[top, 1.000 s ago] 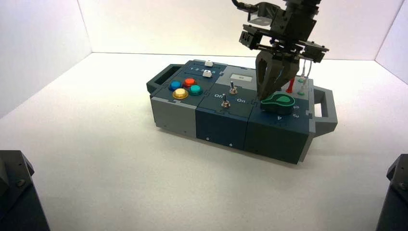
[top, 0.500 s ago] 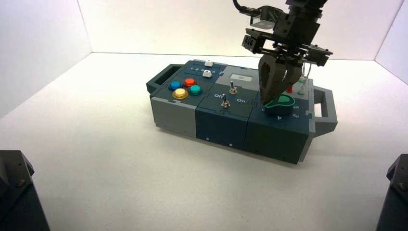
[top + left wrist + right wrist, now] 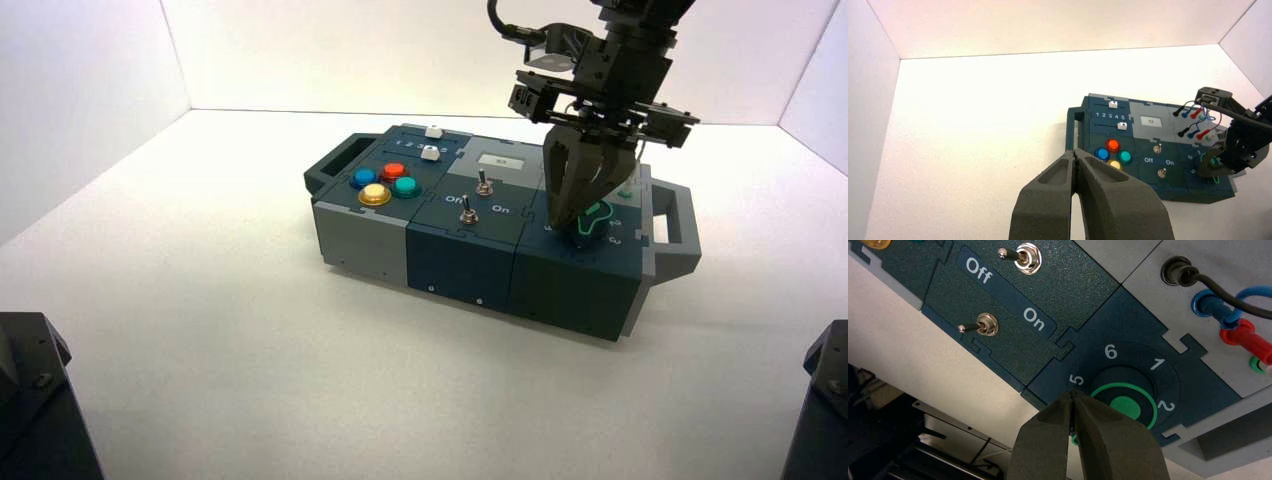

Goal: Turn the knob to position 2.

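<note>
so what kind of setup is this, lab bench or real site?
Probably a lab test enclosure: plain white walls around a white floor, with only a control box of buttons, switches and wires. The right hand is at the knob; the left hand waits apart.

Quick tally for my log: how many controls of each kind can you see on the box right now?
Push buttons: 4, blue, red, teal, yellow
Toggle switches: 2, rear, front
Sliders: 2, rear, front
Knob: 1, right gripper on it
Total: 9
</note>
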